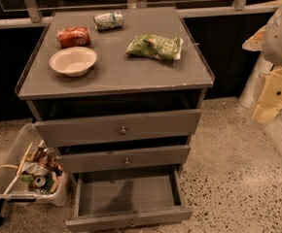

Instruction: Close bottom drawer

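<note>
Item: grey desk (116,79) with three drawers, standing on a speckled floor (233,169). Bottom drawer (126,198): lowest of the three, pulled far out toward the camera, its shallow tray bare and its slim front panel at the lower frame edge; the knob on that panel is probably there at centre, though it is barely discernible. Middle drawer (126,158) and top drawer (119,126): each stands out a little from the carcass, round knob at centre. Desk top carries a pale bowl (73,60), a red can (73,36) lying on its side, a second, lighter can (108,20) also lying down, and a green snack bag (154,46). Clear bin (19,178) of mixed refuse sits on the floor just beside the desk's left flank. End effector (270,101): cream-coloured, hanging at the right frame edge, well apart from the bottom drawer and above its level, holding nothing visible; it is wide open. Step in hand, by judgement: approach, with no contact made. Next move calls for bringing the end effector down and across to the front panel's outer face, then pushing squarely and centrally inward so the tray slides in without skewing.
</note>
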Motion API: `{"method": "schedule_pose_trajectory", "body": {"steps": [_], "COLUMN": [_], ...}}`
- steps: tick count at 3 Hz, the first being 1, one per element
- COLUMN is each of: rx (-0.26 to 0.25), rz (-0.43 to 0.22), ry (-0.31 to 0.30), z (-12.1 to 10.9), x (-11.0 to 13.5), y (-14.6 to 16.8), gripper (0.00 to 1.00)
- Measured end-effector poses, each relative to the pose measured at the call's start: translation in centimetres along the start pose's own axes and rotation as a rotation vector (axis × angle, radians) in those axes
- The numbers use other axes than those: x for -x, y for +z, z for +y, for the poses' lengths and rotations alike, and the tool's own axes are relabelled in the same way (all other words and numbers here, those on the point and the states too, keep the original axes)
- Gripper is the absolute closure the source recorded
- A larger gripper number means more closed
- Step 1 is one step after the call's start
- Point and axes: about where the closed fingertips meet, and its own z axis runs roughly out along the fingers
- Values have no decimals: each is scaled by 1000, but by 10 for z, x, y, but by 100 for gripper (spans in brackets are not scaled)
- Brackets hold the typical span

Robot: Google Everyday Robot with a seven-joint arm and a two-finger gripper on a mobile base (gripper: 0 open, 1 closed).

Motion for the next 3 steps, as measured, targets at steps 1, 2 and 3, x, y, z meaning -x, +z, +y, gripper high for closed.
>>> {"method": "schedule_pose_trajectory", "body": {"steps": [1, 2, 3], "rx": [-5, 12, 58], "rz": [-6, -28, -69], "ry": [-2, 3, 8], "z": [0, 8, 22], "x": [1, 1, -2], "y": [0, 14, 46], "gripper": [0, 0, 0]}}
